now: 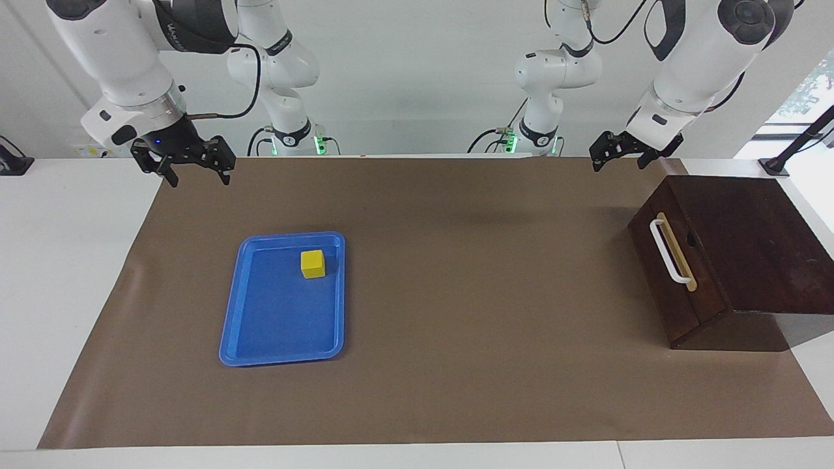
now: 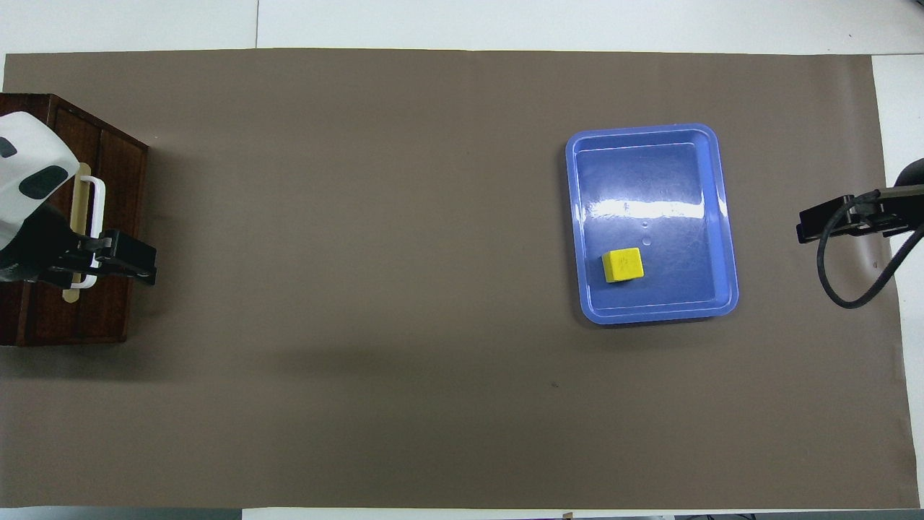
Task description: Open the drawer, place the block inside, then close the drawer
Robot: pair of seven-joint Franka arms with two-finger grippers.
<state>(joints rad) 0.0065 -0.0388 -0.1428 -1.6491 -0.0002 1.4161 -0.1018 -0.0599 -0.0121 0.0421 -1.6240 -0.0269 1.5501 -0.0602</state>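
Note:
The block (image 1: 313,264) (image 2: 622,265) is a small yellow cube lying in a flat blue tray (image 1: 273,326) (image 2: 650,173), in the part nearer to the robots. The drawer (image 1: 681,311) (image 2: 119,180) sits shut in a dark brown wooden box at the left arm's end of the table, and its white bar handle (image 1: 668,251) (image 2: 98,196) faces the tray. My left gripper (image 1: 619,161) (image 2: 137,258) hangs open in the air over the drawer's front, apart from the handle. Raised over the mat's edge at the right arm's end, my right gripper (image 1: 199,177) (image 2: 812,225) is open and holds nothing.
A brown mat (image 1: 482,273) (image 2: 361,289) covers most of the white table. A wide stretch of bare mat lies between the tray and the wooden box (image 1: 762,241). A black cable (image 2: 848,289) loops down from the right gripper.

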